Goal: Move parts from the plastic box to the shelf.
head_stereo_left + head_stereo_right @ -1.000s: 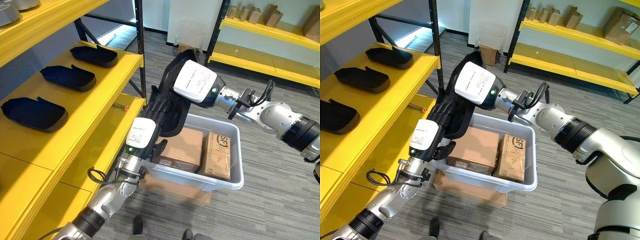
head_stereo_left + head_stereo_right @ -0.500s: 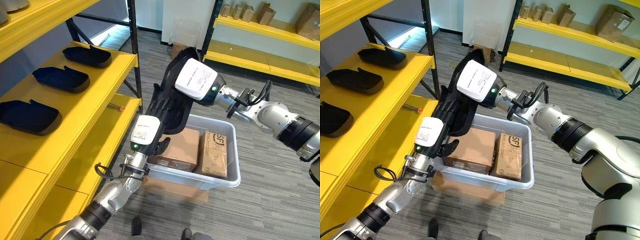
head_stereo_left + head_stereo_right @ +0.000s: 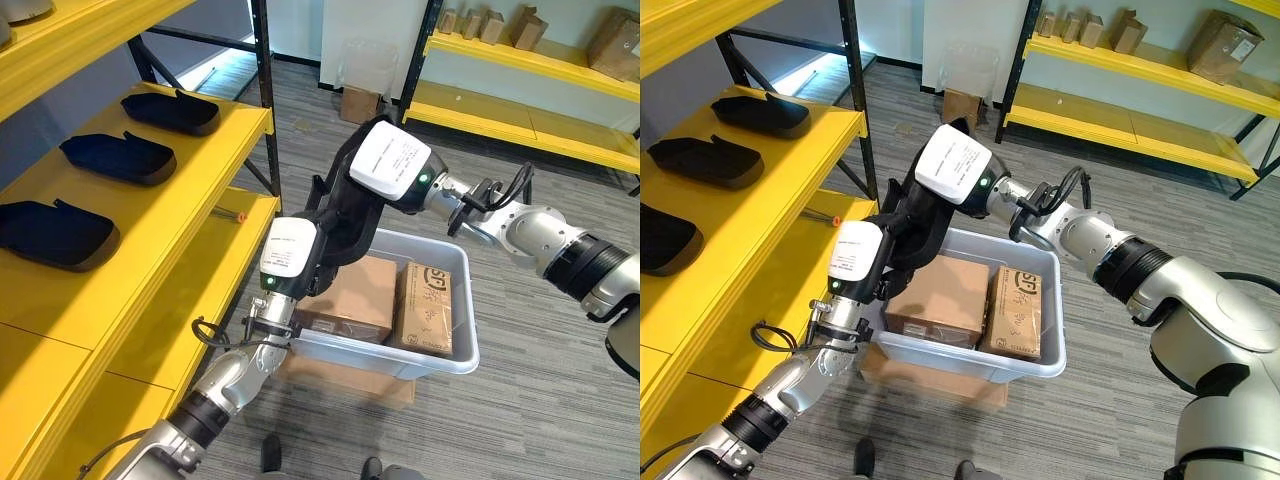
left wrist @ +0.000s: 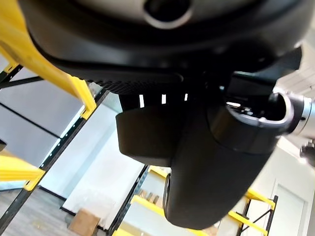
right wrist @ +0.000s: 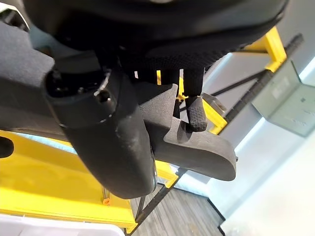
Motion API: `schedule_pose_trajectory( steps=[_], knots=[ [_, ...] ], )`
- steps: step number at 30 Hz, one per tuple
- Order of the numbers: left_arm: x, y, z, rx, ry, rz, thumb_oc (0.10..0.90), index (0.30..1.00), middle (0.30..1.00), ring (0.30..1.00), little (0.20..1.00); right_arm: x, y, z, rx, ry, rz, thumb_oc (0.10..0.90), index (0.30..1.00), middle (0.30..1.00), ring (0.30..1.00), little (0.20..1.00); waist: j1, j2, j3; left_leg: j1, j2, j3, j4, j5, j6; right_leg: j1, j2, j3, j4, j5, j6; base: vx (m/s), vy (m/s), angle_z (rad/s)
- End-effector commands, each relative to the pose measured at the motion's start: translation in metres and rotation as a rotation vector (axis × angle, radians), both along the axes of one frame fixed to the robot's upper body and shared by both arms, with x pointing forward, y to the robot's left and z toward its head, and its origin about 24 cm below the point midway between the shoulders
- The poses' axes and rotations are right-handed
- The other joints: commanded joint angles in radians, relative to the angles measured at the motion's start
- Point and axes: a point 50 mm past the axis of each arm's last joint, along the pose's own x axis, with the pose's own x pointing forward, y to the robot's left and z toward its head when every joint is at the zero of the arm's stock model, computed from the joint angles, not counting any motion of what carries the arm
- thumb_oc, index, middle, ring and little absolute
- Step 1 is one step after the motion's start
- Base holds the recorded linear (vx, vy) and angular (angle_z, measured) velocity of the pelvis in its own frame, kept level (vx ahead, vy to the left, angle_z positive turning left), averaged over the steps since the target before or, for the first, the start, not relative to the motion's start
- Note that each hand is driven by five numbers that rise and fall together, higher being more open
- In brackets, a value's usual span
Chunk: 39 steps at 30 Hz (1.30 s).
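Observation:
A long black moulded part (image 3: 343, 215) hangs over the left end of the pale plastic box (image 3: 440, 355), between both hands. My left hand (image 3: 289, 252) comes up from below and is closing on the part's lower end. My right hand (image 3: 392, 166) is shut on its upper end; in the right wrist view its fingers (image 5: 194, 115) curl over the black part's (image 5: 197, 145) rim. The box holds two cardboard cartons (image 3: 352, 292) (image 3: 428, 310). The yellow shelf (image 3: 190, 185) at the left carries three similar black parts (image 3: 170, 108) (image 3: 110, 155) (image 3: 50, 228).
The plastic box rests on a flat cardboard box (image 3: 350, 375) on the grey floor. A black upright post (image 3: 264, 90) stands at the shelf's corner. A lower yellow shelf board (image 3: 195, 300) bears a small red-tipped item (image 3: 240, 214). Another yellow rack with cartons (image 3: 520, 60) stands behind.
The camera has shifted a little. The two hands have drawn closer together and the part has turned more upright over the box's left end.

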Motion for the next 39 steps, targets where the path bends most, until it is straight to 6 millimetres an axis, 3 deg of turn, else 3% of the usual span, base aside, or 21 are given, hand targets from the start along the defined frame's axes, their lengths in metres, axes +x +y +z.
schedule_pose_trajectory(
  steps=[1,16,17,22,31,36,39],
  knots=[
    [0.006,-0.013,0.007,0.088,0.004,-0.091,0.4,0.3,0.3,0.3,0.3,-0.026,0.05,0.125,0.267,-0.418,0.204,0.4,0.3,0.3,0.3,0.3,-0.006,-0.095,-0.071,0.165,0.088,0.018,-0.011,-0.196,-0.084,0.043,-0.083,0.113,-0.226,0.206,0.122,0.0,0.0,0.0],
    [0.007,-0.012,0.01,0.078,-0.012,-0.083,0.4,0.3,0.3,0.3,0.3,-0.024,0.05,0.122,0.281,-0.402,0.198,0.4,0.3,0.3,0.3,0.3,-0.008,-0.095,-0.076,0.166,0.082,0.02,-0.011,-0.19,-0.079,0.045,-0.084,0.115,-0.225,0.213,0.118,0.0,0.001,-0.03],
    [0.007,-0.011,0.01,0.08,-0.013,-0.08,0.4,0.3,0.3,0.3,0.3,-0.024,0.05,0.122,0.28,-0.398,0.194,0.9,1.0,1.0,1.0,1.0,-0.009,-0.094,-0.076,0.166,0.082,0.02,-0.011,-0.19,-0.078,0.045,-0.084,0.115,-0.225,0.213,0.118,0.0,0.0,0.0],
    [0.008,-0.009,0.01,0.081,-0.011,-0.066,0.4,0.3,0.3,0.3,0.3,-0.024,0.05,0.121,0.312,-0.354,0.198,0.9,1.0,1.0,1.0,1.0,-0.012,-0.089,-0.08,0.168,0.081,0.021,-0.011,-0.191,-0.077,0.047,-0.086,0.117,-0.226,0.214,0.119,0.0,0.0,0.0],
    [0.008,0.01,0.002,0.073,0.016,0.021,0.4,0.3,0.3,0.3,0.3,-0.043,0.031,0.129,0.432,-0.297,0.268,0.9,1.0,1.0,1.0,1.0,-0.027,-0.075,-0.092,0.174,0.075,0.028,-0.011,-0.192,-0.075,0.049,-0.086,0.122,-0.227,0.214,0.119,0.0,0.0,0.0],
    [0.005,0.031,-0.003,0.057,0.035,0.117,0.4,0.3,0.3,0.3,0.3,-0.073,0.009,0.133,0.464,-0.267,0.351,0.9,1.0,1.0,1.0,1.0,-0.044,-0.056,-0.102,0.182,0.075,0.039,-0.011,-0.202,-0.075,0.053,-0.085,0.129,-0.232,0.208,0.124,0.01,0.008,-0.01],
    [0.002,0.04,-0.007,0.054,0.048,0.151,0.4,0.3,0.3,0.3,0.3,-0.079,-0.002,0.129,0.485,-0.234,0.354,0.9,1.0,1.0,1.0,1.0,-0.048,-0.052,-0.105,0.18,0.072,0.042,-0.011,-0.193,-0.074,0.049,-0.086,0.131,-0.233,0.216,0.123,0.01,0.004,-0.09]
  ],
)
